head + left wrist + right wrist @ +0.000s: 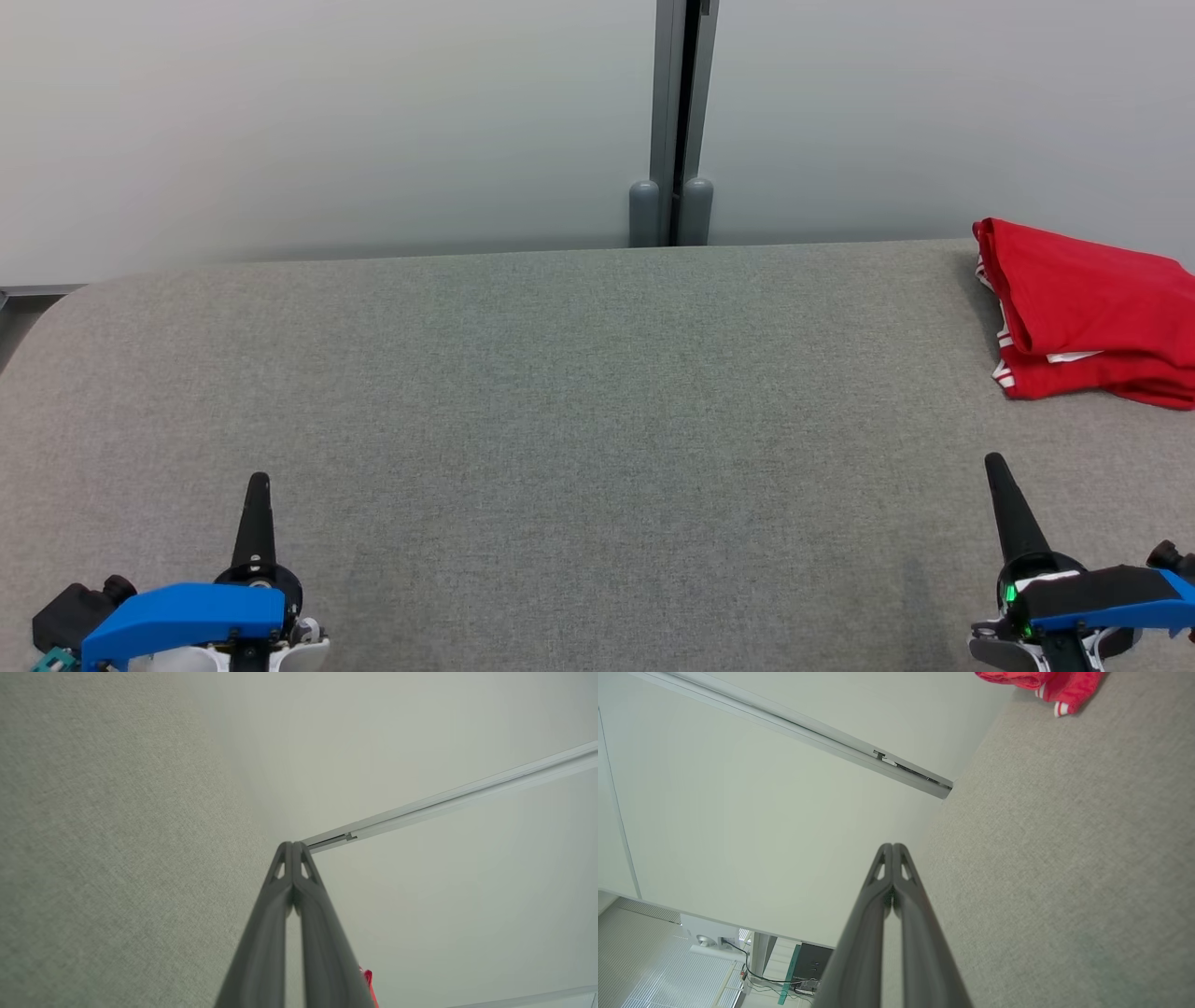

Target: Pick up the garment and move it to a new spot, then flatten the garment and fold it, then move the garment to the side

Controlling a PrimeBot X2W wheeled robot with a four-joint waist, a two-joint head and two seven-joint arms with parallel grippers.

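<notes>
Head cam first: spotted a folded red fabric garment with white-striped trim [1088, 313] sitting at the far right of the flat grey woven-fabric tabletop [597, 420], close to the back edge and running off the frame's right side. Found the left gripper [258, 483] down at the lower left, long dark fingers pinched fully together, gripping nothing. Same deal with the right gripper [995, 464] at the lower right: pressed together, not holding anything, well short of the garment. Also caught a pale grey wall with a darker vertical grey post [672, 121] behind the table.

Left wrist cam: saw both fingers meeting at the tips above the tabletop, with just a tiny red sliver of the garment peeking out beside one finger near the bottom edge.

Right wrist cam: saw fingers tip to tip here too. Picked out the garment up in the top right corner, lying on the tabletop, well apart from the fingertips. Noticed a small black box with cables [810, 966] at the lower left.
</notes>
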